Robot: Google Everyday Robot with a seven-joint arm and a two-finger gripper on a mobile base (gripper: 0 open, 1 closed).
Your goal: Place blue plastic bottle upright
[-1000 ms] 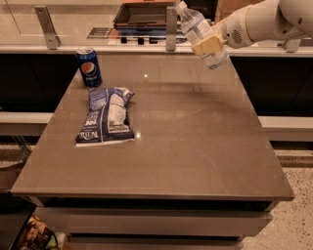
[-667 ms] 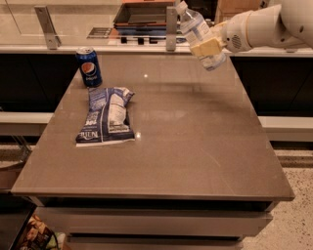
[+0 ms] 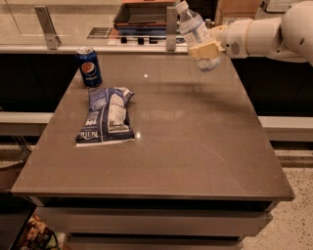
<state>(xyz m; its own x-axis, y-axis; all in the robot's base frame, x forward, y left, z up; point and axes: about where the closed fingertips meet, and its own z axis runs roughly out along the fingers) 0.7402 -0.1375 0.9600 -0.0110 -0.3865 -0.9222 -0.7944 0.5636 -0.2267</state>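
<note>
The blue plastic bottle (image 3: 196, 33) is clear and bluish with a white cap and a pale label. It hangs in the air above the far right part of the table (image 3: 195, 146), tilted with its cap up and to the left. My gripper (image 3: 205, 51) comes in from the right on a white arm and is shut on the bottle's lower half. The bottle does not touch the table.
A dark blue Pepsi can (image 3: 89, 67) stands upright at the table's far left. A blue-and-white snack bag (image 3: 106, 116) lies flat in front of it. Behind the table runs a counter with metal posts (image 3: 171, 28) and a dark tray (image 3: 142, 13).
The arm has moved slightly left and down with the bottle, which stays raised but is now more upright. Can and bag have not moved.
</note>
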